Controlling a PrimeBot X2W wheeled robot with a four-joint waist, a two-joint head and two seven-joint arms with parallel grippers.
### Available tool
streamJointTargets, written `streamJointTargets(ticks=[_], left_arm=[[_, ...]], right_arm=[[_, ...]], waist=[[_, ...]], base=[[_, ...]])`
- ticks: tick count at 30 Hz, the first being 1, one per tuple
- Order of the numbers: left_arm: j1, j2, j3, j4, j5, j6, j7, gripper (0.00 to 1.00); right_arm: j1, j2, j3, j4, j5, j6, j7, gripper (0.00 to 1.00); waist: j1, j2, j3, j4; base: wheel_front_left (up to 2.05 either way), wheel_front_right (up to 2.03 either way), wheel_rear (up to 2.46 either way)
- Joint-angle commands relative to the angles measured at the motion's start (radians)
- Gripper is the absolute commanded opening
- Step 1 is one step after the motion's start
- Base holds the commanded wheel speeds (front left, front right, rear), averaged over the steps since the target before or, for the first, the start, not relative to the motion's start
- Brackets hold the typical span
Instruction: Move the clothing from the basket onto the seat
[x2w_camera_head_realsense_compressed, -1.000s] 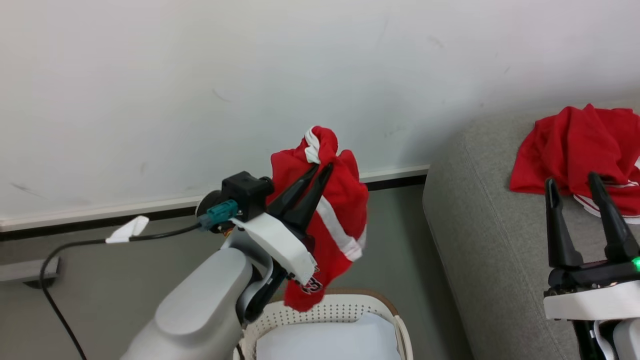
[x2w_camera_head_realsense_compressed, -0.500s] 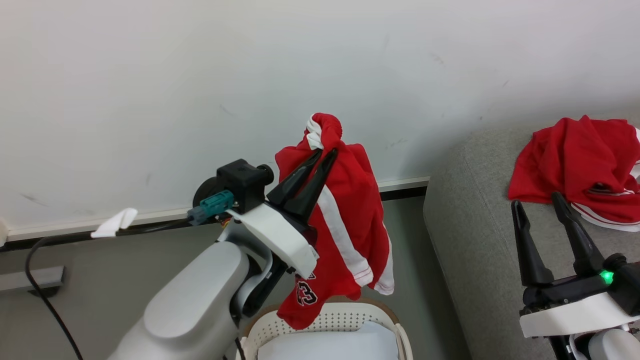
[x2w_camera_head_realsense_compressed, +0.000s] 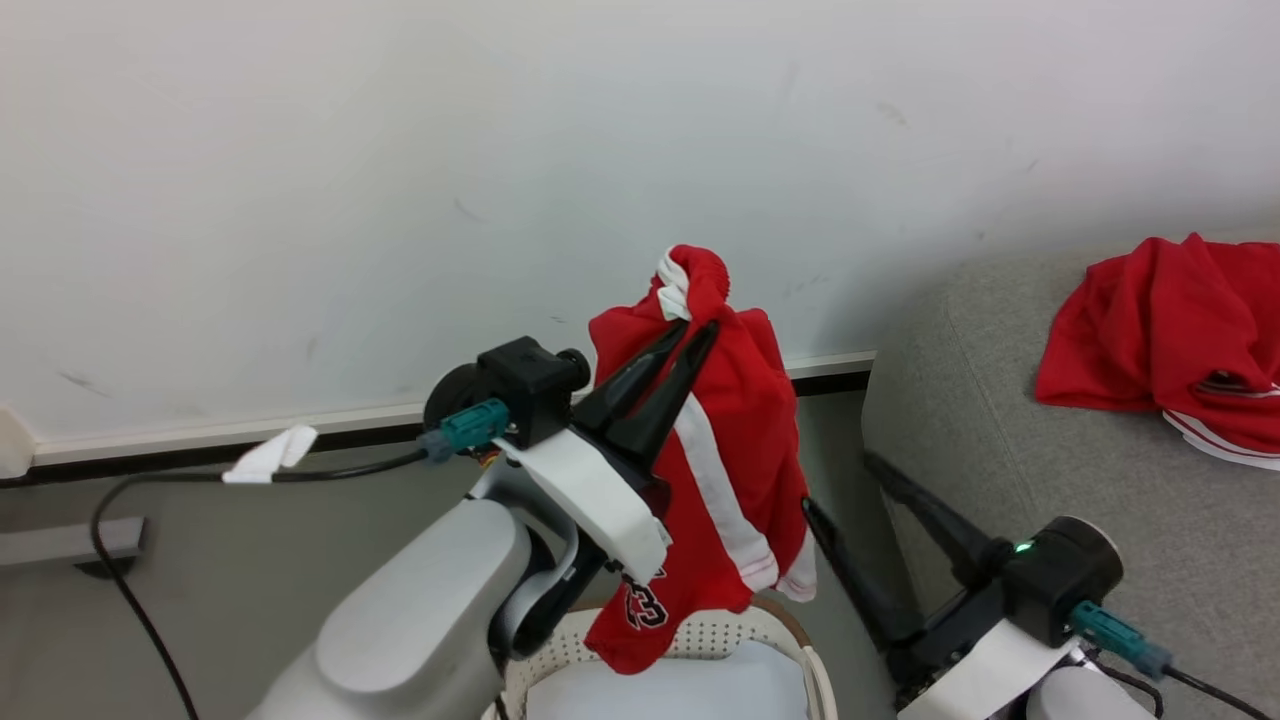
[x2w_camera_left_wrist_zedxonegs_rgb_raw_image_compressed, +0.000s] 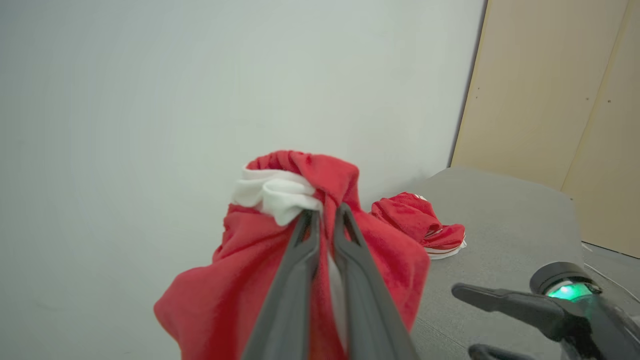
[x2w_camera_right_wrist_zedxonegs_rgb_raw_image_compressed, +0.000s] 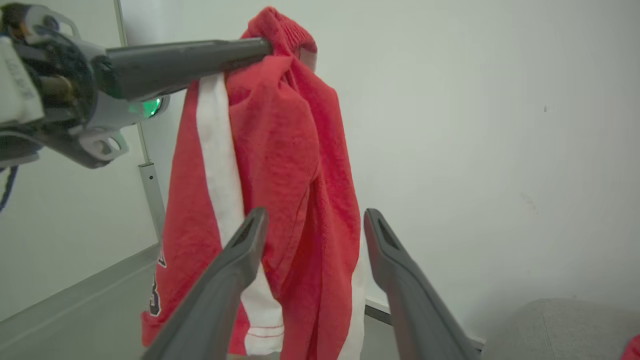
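Note:
A piece of the clothing, red shorts (x2w_camera_head_realsense_compressed: 735, 430) with a white stripe and a number, hangs in the air above the basket (x2w_camera_head_realsense_compressed: 775, 622). My left gripper (x2w_camera_head_realsense_compressed: 698, 328) is shut on its bunched waistband, which also shows in the left wrist view (x2w_camera_left_wrist_zedxonegs_rgb_raw_image_compressed: 326, 210). The hem dangles just over the basket's brown rim. My right gripper (x2w_camera_head_realsense_compressed: 840, 482) stands open between the shorts and the grey seat (x2w_camera_head_realsense_compressed: 1000, 430), its fingers pointing at the hanging cloth (x2w_camera_right_wrist_zedxonegs_rgb_raw_image_compressed: 280, 125); nothing is between its fingers (x2w_camera_right_wrist_zedxonegs_rgb_raw_image_compressed: 316, 214). A second red garment (x2w_camera_head_realsense_compressed: 1170, 340) lies crumpled on the seat.
A white wall with a baseboard (x2w_camera_head_realsense_compressed: 300, 425) runs close behind the shorts. A black cable (x2w_camera_head_realsense_compressed: 120, 590) with a white tag hangs from my left gripper over the grey floor at left. White lining (x2w_camera_head_realsense_compressed: 690, 692) covers the basket's inside. Beige panels (x2w_camera_left_wrist_zedxonegs_rgb_raw_image_compressed: 550, 100) stand beyond the seat.
The shorts have unfurled and hang longer from my left gripper. My right gripper has swung off the seat, down and left, and now points at the shorts.

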Motion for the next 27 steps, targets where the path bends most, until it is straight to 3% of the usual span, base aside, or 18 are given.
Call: streamJointTargets(ticks=[1, 12, 22, 23, 24, 25, 27], left_arm=[[0.008, -0.003, -0.005, -0.007, 0.012, -0.005, 0.004, 0.0], [0.033, -0.059, -0.097, -0.051, 0.02, -0.038, 0.03, 0.0], [0.051, -0.09, -0.169, -0.057, 0.002, -0.07, 0.057, 0.0], [0.051, -0.09, -0.171, -0.058, 0.0, -0.072, 0.059, 0.0], [0.052, -0.09, -0.174, -0.059, -0.001, -0.072, 0.059, 0.0], [0.053, -0.088, -0.175, -0.059, -0.003, -0.072, 0.06, 0.0], [0.055, -0.082, -0.173, -0.056, -0.006, -0.07, 0.064, 0.0]], right_arm=[[-0.021, -0.014, 0.021, 0.023, 0.011, -0.002, 0.0, 1.0], [-0.169, -0.009, 0.192, 0.228, 0.112, -0.002, 0.0, 1.0], [-0.227, -0.039, 0.347, 0.293, 0.226, -0.002, 0.0, 1.0], [-0.233, -0.039, 0.359, 0.295, 0.237, -0.002, 0.0, 0.82], [-0.239, -0.038, 0.365, 0.296, 0.245, -0.002, 0.0, 0.44], [-0.243, -0.036, 0.37, 0.293, 0.253, -0.002, 0.0, 0.0], [-0.242, -0.037, 0.373, 0.288, 0.267, -0.002, 0.0, 0.0]], waist=[[0.0, -0.0001, -0.002, 0.007], [0.0, -0.0001, -0.018, 0.096], [0.0, -0.0001, -0.034, 0.172], [0.0, -0.0001, -0.035, 0.175], [0.0, -0.0001, -0.035, 0.178], [0.0, -0.0001, -0.035, 0.181], [0.0, -0.0001, -0.034, 0.184]], base=[[0.0, 0.0, 0.0], [0.0, 0.0, 0.0], [0.0, 0.0, 0.0], [0.0, 0.0, 0.0], [0.0, 0.0, 0.0], [0.0, 0.0, 0.0], [0.0, 0.0, 0.0]])
